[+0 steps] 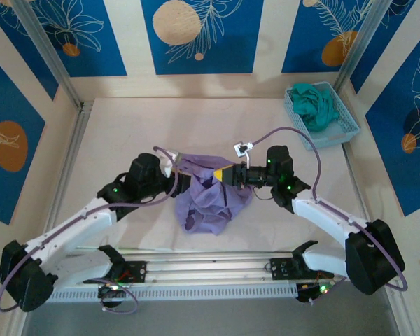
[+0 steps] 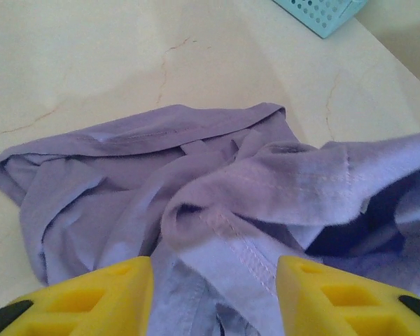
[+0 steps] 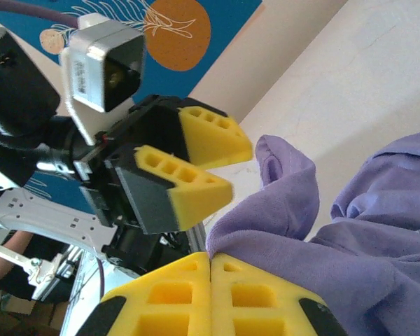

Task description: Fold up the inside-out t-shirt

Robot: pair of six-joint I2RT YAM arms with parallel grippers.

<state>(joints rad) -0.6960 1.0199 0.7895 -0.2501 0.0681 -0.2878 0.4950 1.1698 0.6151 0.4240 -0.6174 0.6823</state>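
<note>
Right tool (image 3: pixel 210 264) clamped on soft, crumpled lavender t-shirt (image 1: pixel 206 203) (left tool (image 2: pixel 213 283) apart)

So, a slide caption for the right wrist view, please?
Right pincer shut on the lavender t-shirt; left pincer open beside it.

I see a pale table (image 1: pixel 119 140). On it: shirt (image 1: pixel 204 206), bunched at frame centre; blue basket (image 1: pixel 344 120), upper right, well apart from the shirt.
</note>
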